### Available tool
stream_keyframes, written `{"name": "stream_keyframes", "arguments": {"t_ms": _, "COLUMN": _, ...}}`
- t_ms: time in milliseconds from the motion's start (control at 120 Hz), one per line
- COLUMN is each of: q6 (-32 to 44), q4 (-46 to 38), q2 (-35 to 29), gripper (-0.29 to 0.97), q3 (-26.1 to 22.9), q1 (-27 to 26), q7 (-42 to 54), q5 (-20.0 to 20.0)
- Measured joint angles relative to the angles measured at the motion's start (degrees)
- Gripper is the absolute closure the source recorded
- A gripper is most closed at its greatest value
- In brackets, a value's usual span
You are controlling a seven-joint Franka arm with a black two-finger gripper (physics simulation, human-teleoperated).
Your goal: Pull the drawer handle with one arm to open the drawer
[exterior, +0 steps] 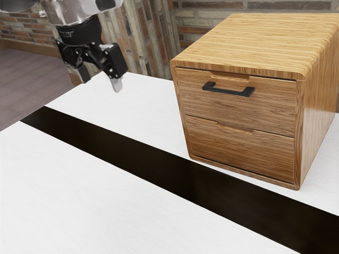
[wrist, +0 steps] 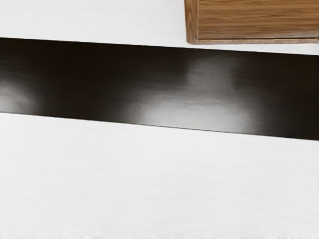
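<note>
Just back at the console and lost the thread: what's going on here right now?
The arm's tool hangs open and empty above the table, well off to the exterior view's left of the cabinet. The top drawer looks shut, and nothing touches its black handle. The pull has not begun; the tool has yet to reach the handle.
</note>
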Motion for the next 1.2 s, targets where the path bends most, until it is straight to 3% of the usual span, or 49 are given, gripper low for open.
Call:
{"name": "stream_keyframes", "arguments": {"t_ms": 258, "q6": -5.1, "q4": 0.3, "q2": 0.9, "gripper": 0.00, "q3": 0.1, "q1": -3.1, "q7": -0.4, "q5": 0.8}}
{"name": "stream_keyframes", "arguments": {"t_ms": 392, "q6": -8.3, "q4": -0.2, "q2": -0.3, "gripper": 0.00, "q3": 0.1, "q1": -3.0, "q7": 0.9, "q5": -0.6}}
{"name": "stream_keyframes", "arguments": {"t_ms": 608, "q6": 8.8, "q4": -17.3, "q2": -6.0, "gripper": 0.00, "q3": 3.5, "q1": -4.0, "q7": 22.0, "q5": -1.3}}
{"name": "stream_keyframes", "arguments": {"t_ms": 742, "q6": 16.0, "q4": -18.3, "q2": -6.6, "gripper": 0.00, "q3": 2.8, "q1": -1.1, "q7": 35.4, "q5": -0.1}}
{"name": "stream_keyframes", "arguments": {"t_ms": 825, "q6": 19.9, "q4": -18.4, "q2": -6.3, "gripper": 0.00, "q3": 0.5, "q1": -2.5, "q7": 43.4, "q5": 3.0}}
{"name": "stream_keyframes", "arguments": {"t_ms": 967, "q6": 25.9, "q4": -18.6, "q2": -5.0, "gripper": 0.00, "q3": -1.2, "q1": -3.5, "q7": 55.9, "q5": 5.0}}
{"name": "stream_keyframes", "arguments": {"t_ms": 1200, "q6": 29.6, "q4": -17.9, "q2": -4.1, "gripper": 0.00, "q3": -3.4, "q1": -3.3, "q7": 71.7, "q5": 0.8}}
